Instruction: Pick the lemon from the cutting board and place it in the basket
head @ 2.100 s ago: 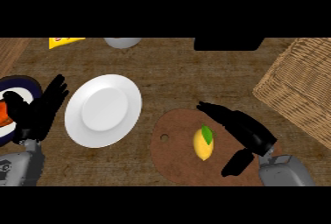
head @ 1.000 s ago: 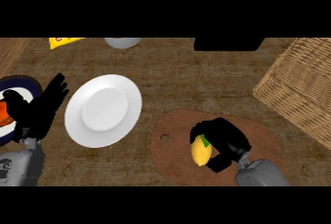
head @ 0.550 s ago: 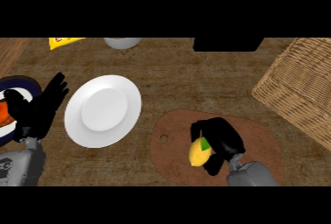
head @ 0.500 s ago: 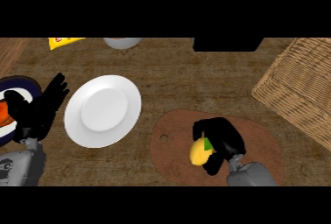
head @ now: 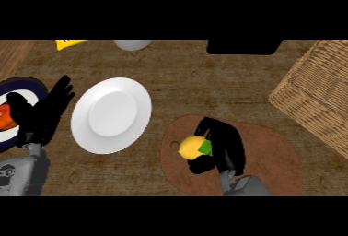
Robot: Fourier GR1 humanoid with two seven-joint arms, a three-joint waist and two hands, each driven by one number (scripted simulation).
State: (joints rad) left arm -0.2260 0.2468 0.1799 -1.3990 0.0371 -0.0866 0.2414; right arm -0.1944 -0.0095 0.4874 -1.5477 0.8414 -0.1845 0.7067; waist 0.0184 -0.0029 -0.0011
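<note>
Right hand (head: pixel 221 146): fingers curled round lemon (head: pixel 191 147), near left edge of cutting board (head: pixel 272 159). Left hand (head: pixel 42 115): fingers straight, resting at counter's left edge beside white plate (head: pixel 112 114). Basket (head: pixel 318 99): at counter's right edge, well apart from lemon. Step in hand: secure hold. Advice: lift straight up before travelling right; clear basket rim before release.
</note>
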